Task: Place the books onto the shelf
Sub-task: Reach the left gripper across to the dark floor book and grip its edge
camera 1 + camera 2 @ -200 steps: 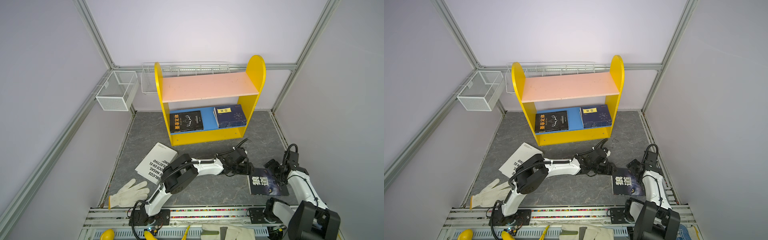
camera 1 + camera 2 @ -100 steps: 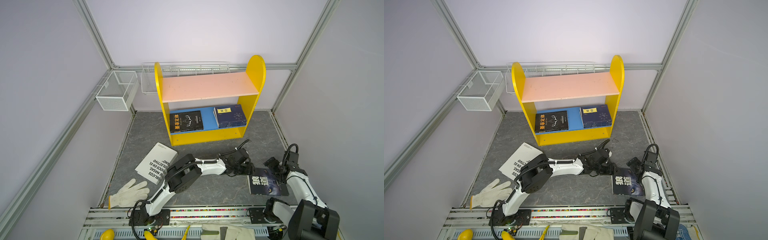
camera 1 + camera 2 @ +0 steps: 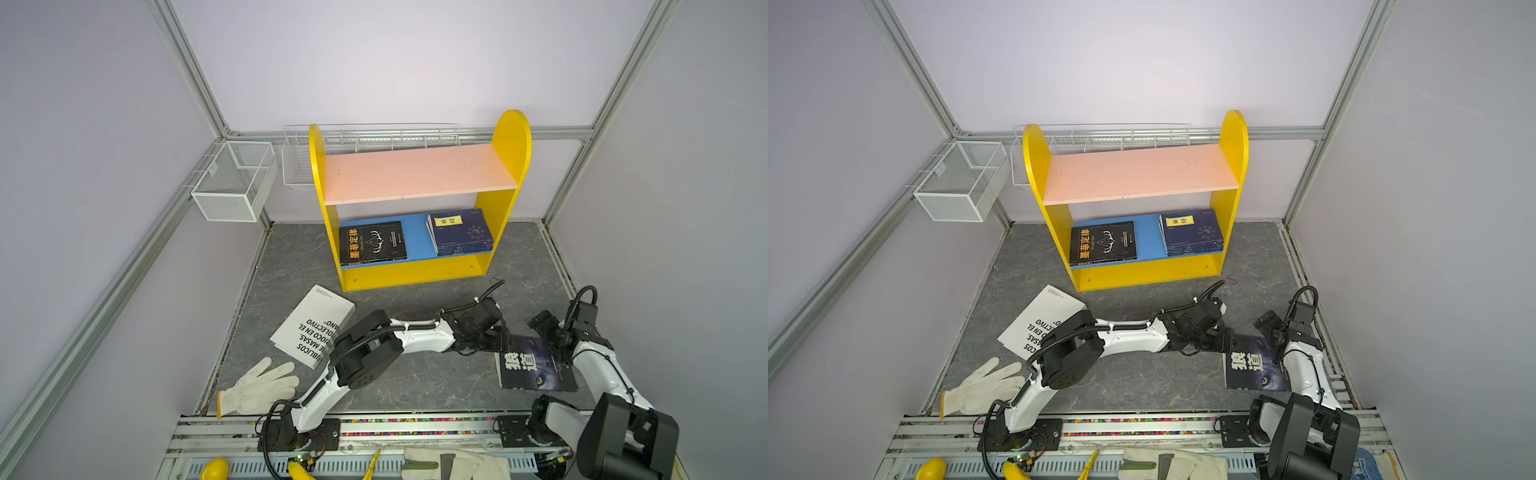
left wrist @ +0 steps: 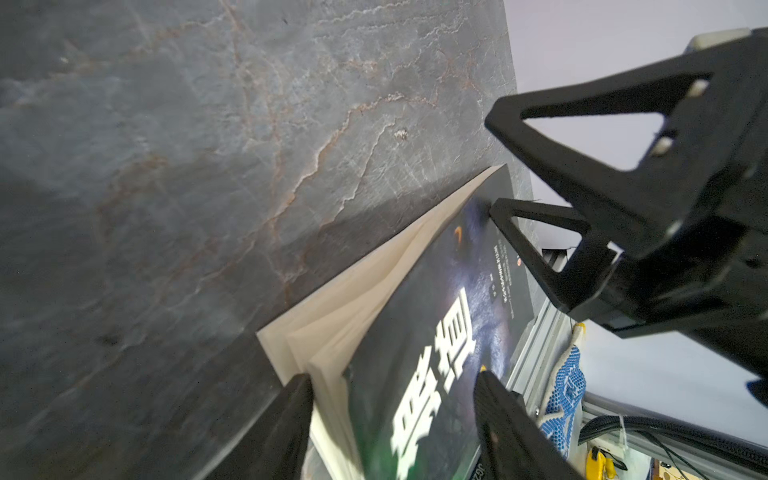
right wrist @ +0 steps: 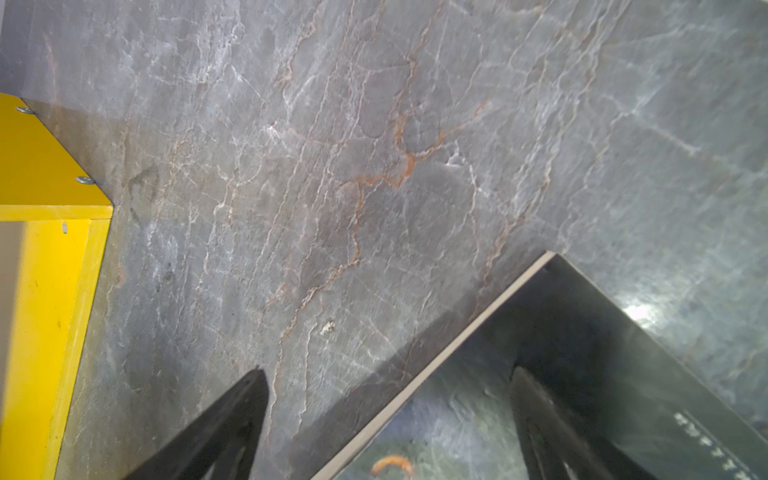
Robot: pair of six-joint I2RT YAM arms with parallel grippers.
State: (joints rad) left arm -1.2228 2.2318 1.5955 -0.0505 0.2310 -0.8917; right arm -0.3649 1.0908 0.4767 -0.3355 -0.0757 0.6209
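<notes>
The dark wolf-eye book point(image 3: 534, 368) point(image 3: 1252, 368) lies on the grey table at the front right. My left gripper point(image 3: 500, 338) point(image 4: 392, 415) reaches across to its far-left corner, open, one finger against the lifted page block point(image 4: 332, 332), the other over the cover. My right gripper point(image 3: 550, 334) point(image 5: 386, 386) stands wide open at the book's far corner, one fingertip point(image 4: 494, 208) on the cover point(image 5: 582, 332). A black orange-titled book point(image 3: 372, 243) and a navy stack point(image 3: 459, 232) lie on the shelf's point(image 3: 513, 137) blue lower board. A large white book point(image 3: 311, 326) lies on the table at the left.
A white glove point(image 3: 257, 386) lies at the front left. Two white wire baskets point(image 3: 232, 183) point(image 3: 361, 139) hang on the back and left walls. The shelf's yellow foot point(image 5: 41, 257) stands close to my right gripper. A metal rail point(image 3: 415, 428) runs along the front edge.
My left gripper's jaws have narrowed a little around the wolf-eye book's corner, and the left elbow has shifted slightly. The right arm has barely moved.
</notes>
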